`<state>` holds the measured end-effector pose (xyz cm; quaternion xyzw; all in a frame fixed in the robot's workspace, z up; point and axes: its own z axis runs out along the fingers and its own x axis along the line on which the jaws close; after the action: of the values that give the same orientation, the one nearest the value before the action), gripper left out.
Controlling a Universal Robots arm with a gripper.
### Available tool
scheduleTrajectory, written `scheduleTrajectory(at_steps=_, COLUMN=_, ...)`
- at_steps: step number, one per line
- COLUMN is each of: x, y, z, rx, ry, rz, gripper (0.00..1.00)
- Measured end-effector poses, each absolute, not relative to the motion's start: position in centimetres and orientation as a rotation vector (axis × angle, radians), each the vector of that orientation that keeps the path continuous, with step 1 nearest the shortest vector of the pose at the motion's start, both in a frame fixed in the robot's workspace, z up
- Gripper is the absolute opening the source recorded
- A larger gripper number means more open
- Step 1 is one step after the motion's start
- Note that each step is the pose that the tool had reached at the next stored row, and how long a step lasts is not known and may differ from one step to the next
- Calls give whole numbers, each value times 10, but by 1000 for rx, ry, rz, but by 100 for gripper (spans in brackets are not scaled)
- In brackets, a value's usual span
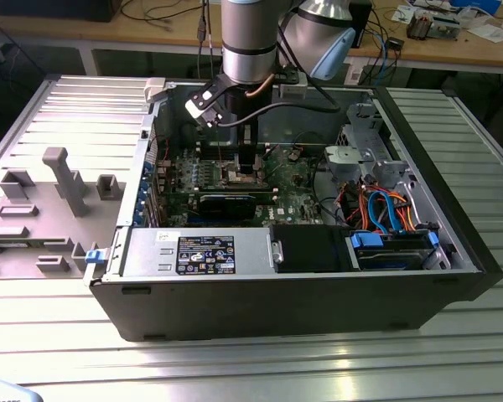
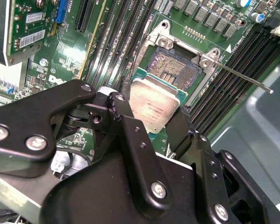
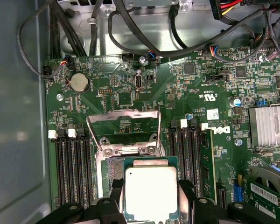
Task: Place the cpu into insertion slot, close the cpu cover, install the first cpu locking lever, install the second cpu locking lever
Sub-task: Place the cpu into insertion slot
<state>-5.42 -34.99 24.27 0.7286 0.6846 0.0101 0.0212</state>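
Observation:
The cpu point(image 2: 154, 106), a flat square chip with a dull silver top, is held between my gripper's point(image 2: 155, 108) two black fingers. It hangs just over the near edge of the insertion slot point(image 2: 176, 63), whose dark pin field lies bare. In the first wrist view the cpu point(image 3: 150, 191) covers most of the insertion slot point(image 3: 113, 169), with my gripper point(image 3: 150, 198) shut on its sides. The cpu cover point(image 3: 122, 113) stands swung up and open behind the slot. A thin locking lever point(image 2: 242, 74) sticks out to one side, unlatched. In the exterior view my gripper point(image 1: 249, 170) reaches down into the open computer case.
Long black memory slots point(image 3: 72, 170) flank the socket on both sides. A graphics card point(image 2: 25, 25), a finned heatsink point(image 3: 269, 125) and black cables point(image 3: 130, 28) lie around it. Case walls point(image 1: 453, 209) enclose the green board point(image 1: 298, 180). A grey fixture point(image 1: 59, 180) sits at the exterior view's left.

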Motion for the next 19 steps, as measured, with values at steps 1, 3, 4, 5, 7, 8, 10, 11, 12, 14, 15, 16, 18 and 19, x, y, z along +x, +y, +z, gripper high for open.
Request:
scheduleTrajectory(at_steps=1, x=-54, y=-350, z=243, rx=2259, ry=2122, rz=31, gripper=55)
scheduleTrajectory(at_steps=3, x=-54, y=-350, z=243, rx=2260, ry=2121, rz=31, gripper=55)
scheduleTrajectory(at_steps=4, x=-54, y=-350, z=243, rx=2260, ry=2120, rz=31, gripper=55)
scheduleTrajectory(at_steps=5, x=-54, y=-350, z=243, rx=2261, ry=2120, rz=31, gripper=55)
scheduleTrajectory(at_steps=7, x=-54, y=-350, z=243, rx=2261, ry=2120, rz=32, gripper=55)
scheduleTrajectory(at_steps=8, x=-54, y=-350, z=242, rx=2261, ry=2119, rz=31, gripper=55)
scheduleTrajectory(at_steps=10, x=-54, y=-350, z=242, rx=2261, ry=2119, rz=32, gripper=55)
scheduleTrajectory(at_steps=11, x=-55, y=-350, z=242, rx=2261, ry=2119, rz=32, gripper=55)
scheduleTrajectory(at_steps=12, x=-55, y=-350, z=242, rx=2261, ry=2119, rz=31, gripper=55)
scheduleTrajectory(at_steps=14, x=-55, y=-350, z=242, rx=2254, ry=2127, rz=32, gripper=55)
scheduleTrajectory(at_steps=15, x=-55, y=-350, z=242, rx=2244, ry=2137, rz=32, gripper=55)
scheduleTrajectory(at_steps=16, x=-55, y=-350, z=241, rx=2237, ry=2145, rz=32, gripper=55)
scheduleTrajectory(at_steps=18, x=-55, y=-350, z=241, rx=2226, ry=2157, rz=33, gripper=55)
scheduleTrajectory(at_steps=19, x=-55, y=-350, z=240, rx=2224, ry=2159, rz=33, gripper=55)
